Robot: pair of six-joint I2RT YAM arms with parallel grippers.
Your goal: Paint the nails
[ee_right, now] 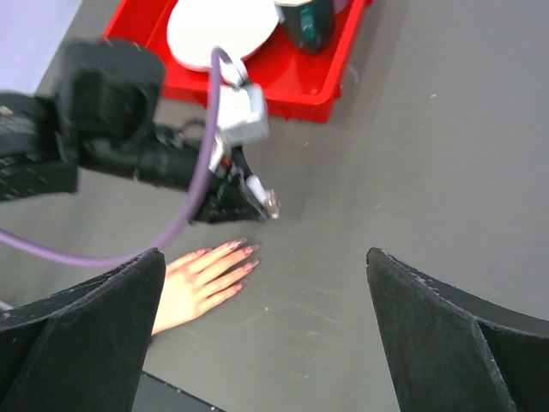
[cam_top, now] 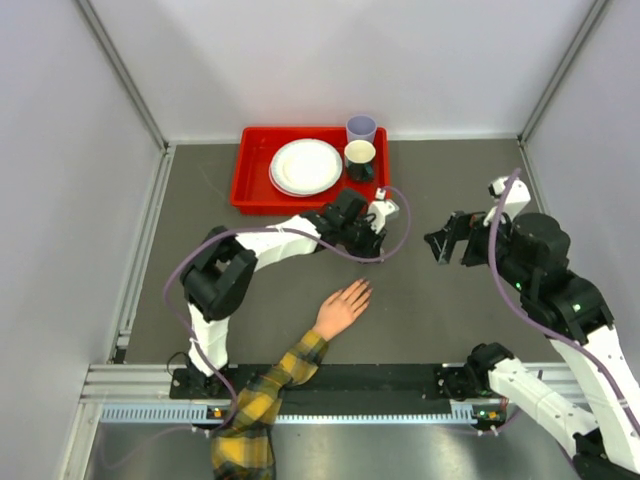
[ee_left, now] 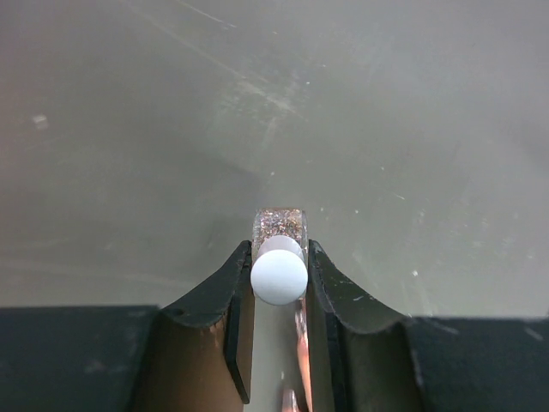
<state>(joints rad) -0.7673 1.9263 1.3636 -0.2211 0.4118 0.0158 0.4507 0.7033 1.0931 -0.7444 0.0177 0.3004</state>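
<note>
Grey table (cam_top: 450,310): nails (ee_right: 253,250), bottle (ee_left: 279,225), red tray (cam_top: 252,180)

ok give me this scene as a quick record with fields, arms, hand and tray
left gripper: jaws shut on small clear glitter bottle, white cap
right gripper: jaws open, empty, right of the hand
mannequin hand: flat on grey table, yellow-and-black plaid sleeve
nails: painted pinkish-mauve
red tray: far side, holds white plates and dark mug
</note>
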